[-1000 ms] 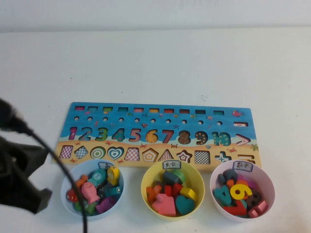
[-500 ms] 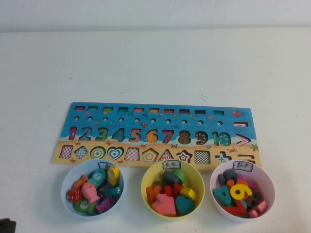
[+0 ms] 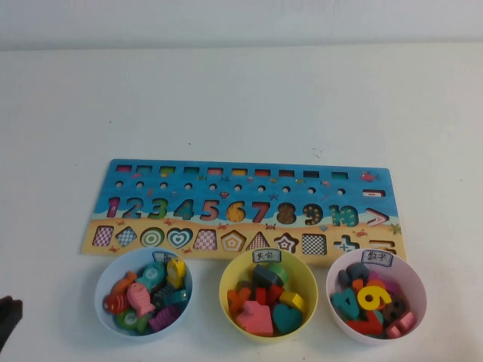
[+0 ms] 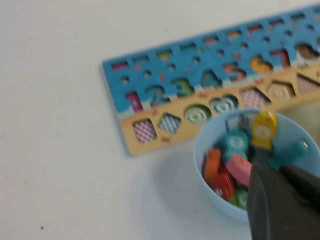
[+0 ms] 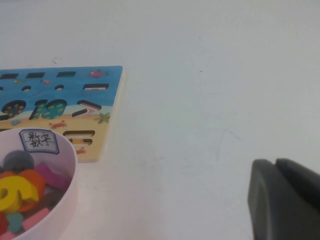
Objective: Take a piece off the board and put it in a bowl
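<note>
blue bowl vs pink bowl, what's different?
The blue bowl sits below the board's left end and holds fish pieces, the yellow fish among them. The pink bowl sits below the right end and holds numbers, a yellow 9 on top. Both are round, labelled on the far rim, and full.

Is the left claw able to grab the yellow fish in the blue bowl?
Probably yes. The yellow fish lies on top in the blue bowl, uncovered. The left claw hangs shut nearby and must open first.
</note>
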Controlling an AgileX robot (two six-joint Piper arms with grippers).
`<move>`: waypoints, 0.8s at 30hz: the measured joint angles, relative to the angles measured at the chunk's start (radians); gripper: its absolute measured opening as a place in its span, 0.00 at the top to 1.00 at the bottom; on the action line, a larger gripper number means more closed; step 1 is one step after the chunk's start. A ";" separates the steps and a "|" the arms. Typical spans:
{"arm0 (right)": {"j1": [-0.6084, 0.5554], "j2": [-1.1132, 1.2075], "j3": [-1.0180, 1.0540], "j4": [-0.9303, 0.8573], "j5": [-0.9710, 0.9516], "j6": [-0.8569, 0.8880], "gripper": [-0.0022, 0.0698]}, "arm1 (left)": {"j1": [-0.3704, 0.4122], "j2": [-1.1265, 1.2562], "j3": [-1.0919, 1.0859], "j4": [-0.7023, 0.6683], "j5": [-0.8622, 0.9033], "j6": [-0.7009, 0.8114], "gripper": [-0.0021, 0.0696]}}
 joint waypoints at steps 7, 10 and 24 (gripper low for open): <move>0.000 0.000 0.000 0.000 0.000 0.000 0.99 | 0.263 -0.164 0.285 -0.035 -0.401 -0.002 0.97; 0.000 0.000 0.000 0.000 0.000 0.000 0.99 | 0.360 -0.263 0.371 -0.086 -0.483 0.014 0.97; 0.000 0.000 0.000 0.000 0.004 0.000 0.99 | 0.473 -0.300 0.393 -0.238 -0.298 0.225 0.97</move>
